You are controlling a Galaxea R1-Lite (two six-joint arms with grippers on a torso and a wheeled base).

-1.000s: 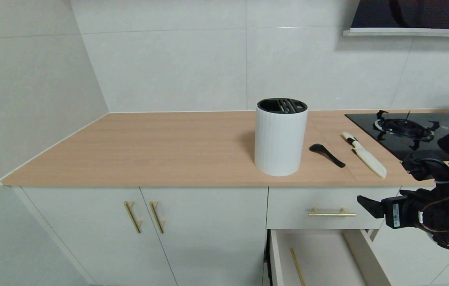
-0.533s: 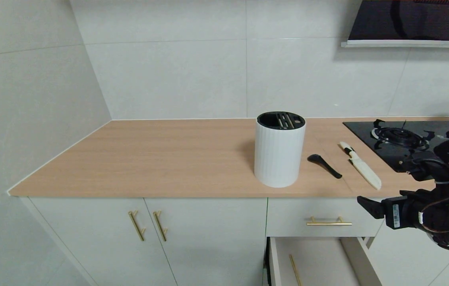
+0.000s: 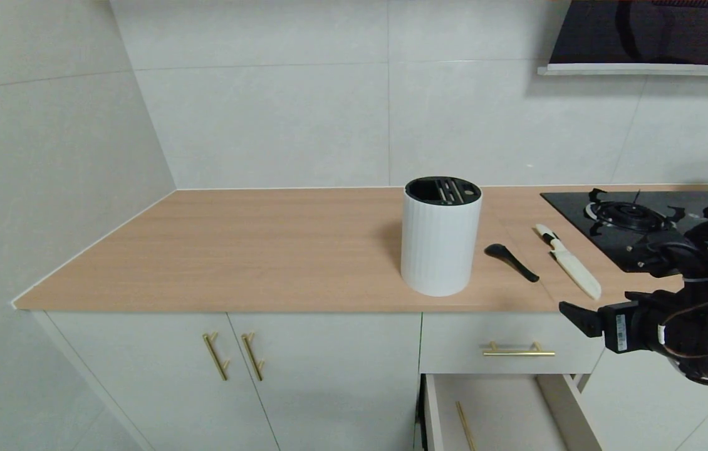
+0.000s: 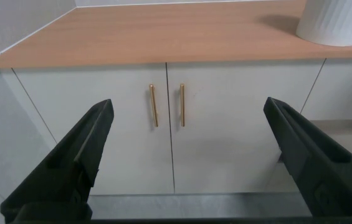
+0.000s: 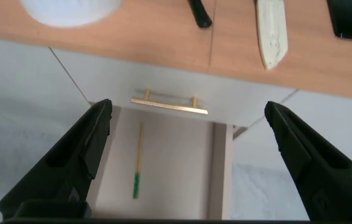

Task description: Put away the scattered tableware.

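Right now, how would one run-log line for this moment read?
knife, spoon: on counter, right of holder | drawer: open | left tool, right tool: open, empty

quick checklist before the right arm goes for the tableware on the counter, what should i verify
1. Right pincer open and empty: ok.
2. Left pincer open and empty: ok.
3. Black spoon lies flat on the counter, apart from holder and knife: ok.
4. Knife lies flat and touches nothing else: ok.
5. Drawer below is open, with one chopstick inside: ok.
6. Free slot in the holder's top: cannot tell.
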